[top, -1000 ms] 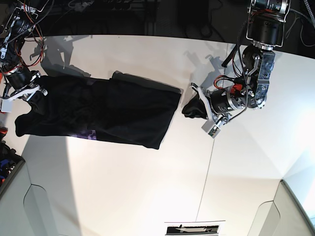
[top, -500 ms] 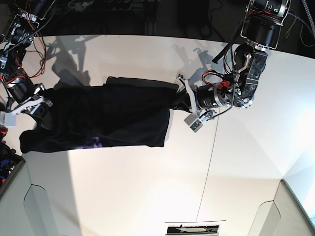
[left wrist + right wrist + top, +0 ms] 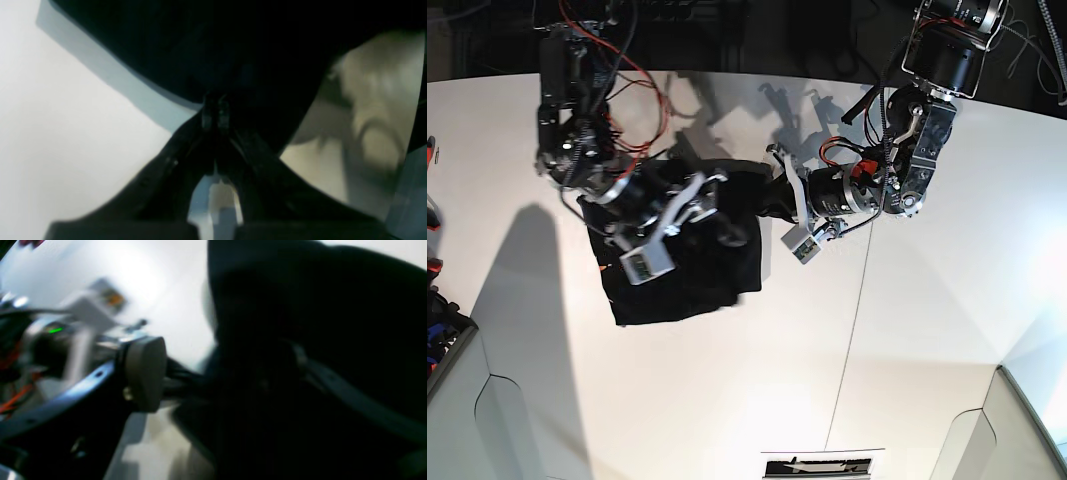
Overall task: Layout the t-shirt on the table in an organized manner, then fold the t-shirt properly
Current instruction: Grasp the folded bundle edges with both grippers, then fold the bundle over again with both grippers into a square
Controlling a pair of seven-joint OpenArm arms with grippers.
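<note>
The black t-shirt (image 3: 677, 285) lies doubled over in a compact heap on the white table (image 3: 727, 400), left of centre. My left gripper (image 3: 773, 196) is at the heap's right edge, shut on a pinch of cloth. The left wrist view shows its fingertips (image 3: 215, 115) closed on the black t-shirt (image 3: 233, 40) above the table (image 3: 50, 133). My right gripper (image 3: 717, 212) hovers over the heap's top. The blurred right wrist view shows it (image 3: 240, 380) with fingers (image 3: 146, 373) spread wide, open over the t-shirt (image 3: 333, 306).
A thin dark seam (image 3: 852, 330) runs down the table right of the t-shirt. A small white-and-black item (image 3: 822, 465) sits at the front edge. Grey panels stand at the lower left (image 3: 457, 400) and lower right (image 3: 1027, 430). Cables crowd the dark back edge.
My right arm swung from the far left to the middle, bringing the shirt's end over the rest, and its jaws opened. The left gripper shifted slightly left, still gripping cloth.
</note>
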